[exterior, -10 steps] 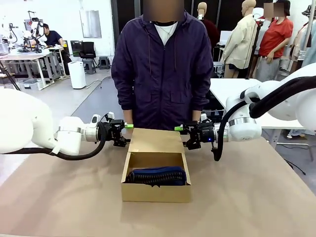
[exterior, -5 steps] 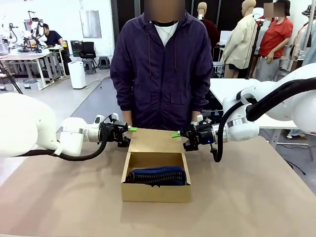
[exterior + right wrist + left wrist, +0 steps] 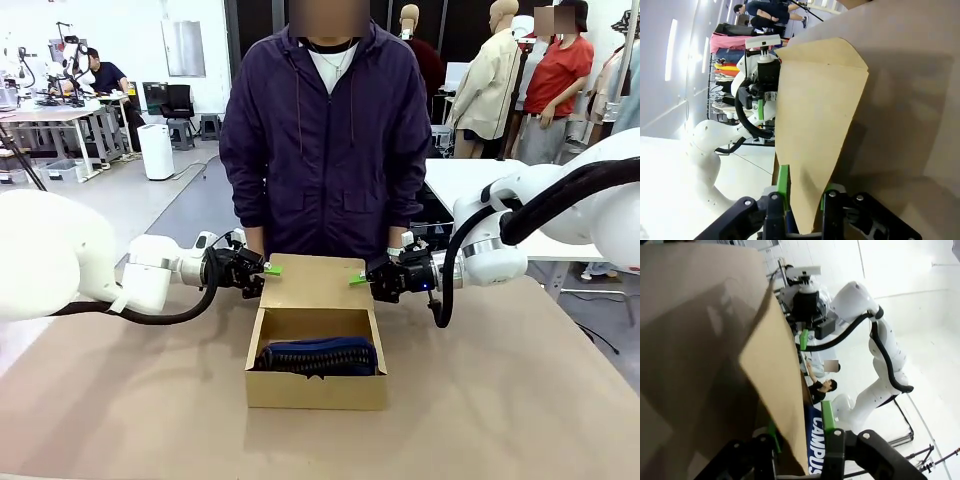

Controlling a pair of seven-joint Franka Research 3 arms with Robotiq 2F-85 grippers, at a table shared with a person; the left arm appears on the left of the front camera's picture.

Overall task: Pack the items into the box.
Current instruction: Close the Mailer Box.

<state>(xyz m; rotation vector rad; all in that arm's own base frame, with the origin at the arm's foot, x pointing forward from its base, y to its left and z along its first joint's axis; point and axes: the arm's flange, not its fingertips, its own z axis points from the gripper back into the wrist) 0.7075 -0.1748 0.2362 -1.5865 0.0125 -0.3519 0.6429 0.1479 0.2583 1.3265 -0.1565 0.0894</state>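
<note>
One brown table carries the box.

Brown bench up front, and a person in a dark purple zip jacket standing at its far edge. Behind them: a white bin, a black office chair, and a white table.
</note>
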